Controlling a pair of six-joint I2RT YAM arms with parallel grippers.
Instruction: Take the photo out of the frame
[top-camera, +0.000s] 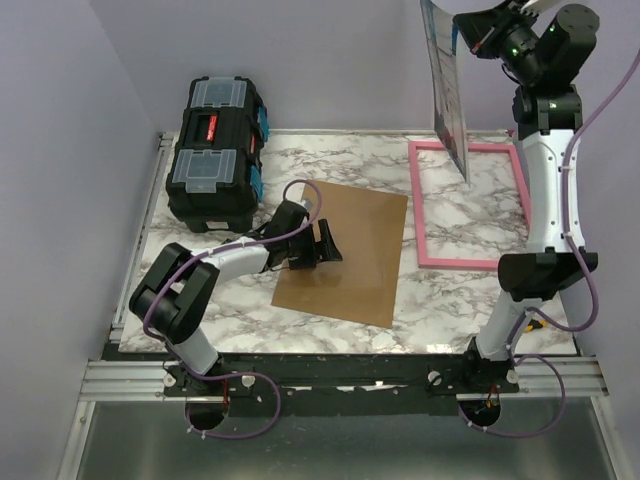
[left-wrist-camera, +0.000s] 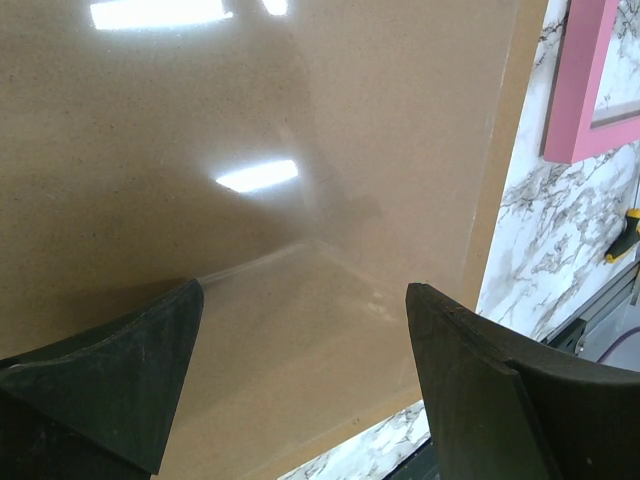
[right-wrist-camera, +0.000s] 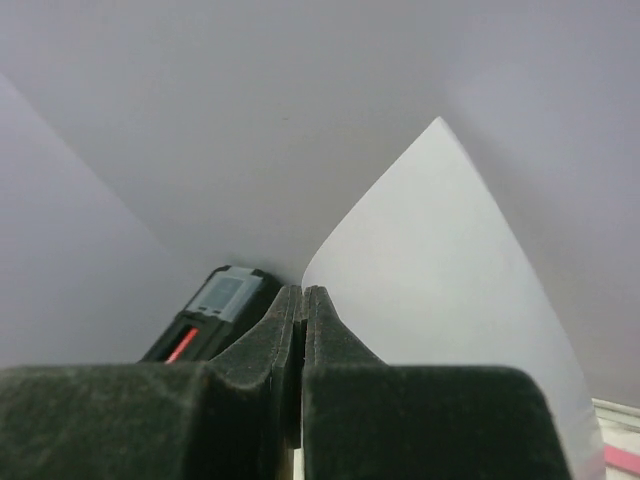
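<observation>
The marble table (top-camera: 450, 300) has the pink frame (top-camera: 416, 200) lying flat on it. The right gripper (right-wrist-camera: 303, 305) is pinched tight on the photo (top-camera: 448, 90), high above the frame. The left gripper (left-wrist-camera: 305, 330) is wide apart over the board (top-camera: 360, 270). Set the photo down slowly, because it bends.

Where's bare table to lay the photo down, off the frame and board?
Barest: the far tabletop between the toolbox and the frame, beyond the backing board. A narrower strip runs between board, frame and near edge. Crowded: the left side, where the left arm lies across.
</observation>
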